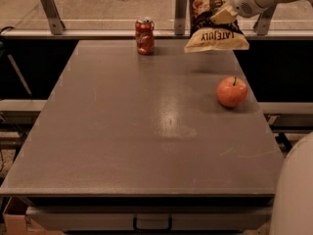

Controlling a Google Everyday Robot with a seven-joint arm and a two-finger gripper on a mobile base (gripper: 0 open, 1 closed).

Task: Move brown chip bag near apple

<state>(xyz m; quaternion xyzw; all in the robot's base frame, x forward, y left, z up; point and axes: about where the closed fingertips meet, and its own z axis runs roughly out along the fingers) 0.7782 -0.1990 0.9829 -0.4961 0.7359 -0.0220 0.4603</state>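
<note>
The brown chip bag (211, 21) hangs in the air over the table's far right part, its cream end reading "LATE JULY" lowest. My gripper (222, 14) is shut on the bag's right side and holds it clear of the table. The red-orange apple (232, 91) sits on the table near the right edge, below and a little to the right of the bag, apart from it.
A red soda can (145, 35) stands upright at the table's far edge, left of the bag. The grey table (146, 131) has a rail with metal brackets (50, 10) behind it. Part of my white body (296, 190) shows at the bottom right.
</note>
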